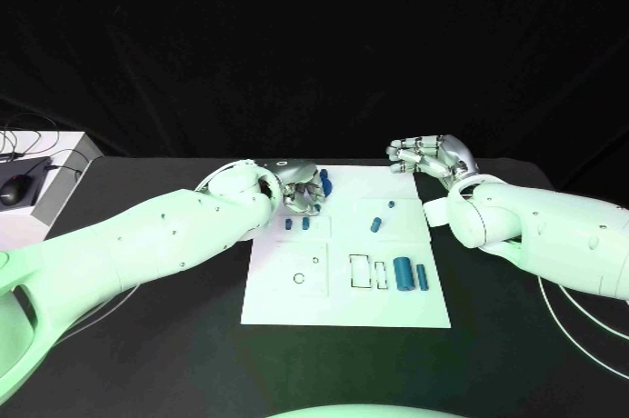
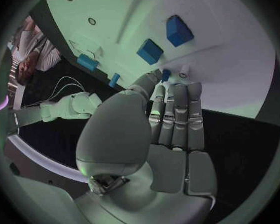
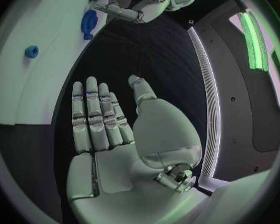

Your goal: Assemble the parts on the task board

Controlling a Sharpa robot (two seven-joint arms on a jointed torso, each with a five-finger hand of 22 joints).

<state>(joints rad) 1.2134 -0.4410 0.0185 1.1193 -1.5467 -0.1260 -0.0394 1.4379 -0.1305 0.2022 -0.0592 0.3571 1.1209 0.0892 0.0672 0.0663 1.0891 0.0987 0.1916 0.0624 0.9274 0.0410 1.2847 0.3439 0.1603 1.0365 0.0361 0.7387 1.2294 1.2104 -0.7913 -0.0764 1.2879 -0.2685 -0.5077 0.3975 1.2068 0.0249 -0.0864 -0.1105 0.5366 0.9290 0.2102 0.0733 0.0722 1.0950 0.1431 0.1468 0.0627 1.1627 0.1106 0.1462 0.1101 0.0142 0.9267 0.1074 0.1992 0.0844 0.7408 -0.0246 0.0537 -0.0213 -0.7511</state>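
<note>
The board (image 1: pixel 347 295) lies flat mid-tabletop (image 1: pixel 157 345), a white plate with printed outlines. The left hand (image 1: pixel 304 186) sits over the board's far left corner, fingers pointing down toward the surface; in the left wrist view its fingers (image 2: pixel 177 112) lie side by side and straight, thumb bent across toward them, and a small blue part (image 2: pixel 166 74) shows right at the fingertips. Whether that part is pinched or merely lies under the tips cannot be told. The right hand (image 1: pixel 430 156) hovers off the board's far right corner, over bare tabletop; the right wrist view shows its palm flat, fingers (image 3: pixel 93 114) straight and together, thumb set apart, nothing in it. Parts on the board: two small blue pieces (image 1: pixel 296 224) side by side just near of the left hand; two short blue pegs right of the middle of the far half; a larger blue block (image 1: pixel 403 273) and a slim blue cylinder (image 1: pixel 422 276) side by side at the right, next to a rectangular outline (image 1: pixel 359 271). A small ring mark (image 1: pixel 299 278) is on the left half. A white box (image 1: pixel 53 177) with a mouse (image 1: pixel 14 193) sits at the tabletop's left edge.
</note>
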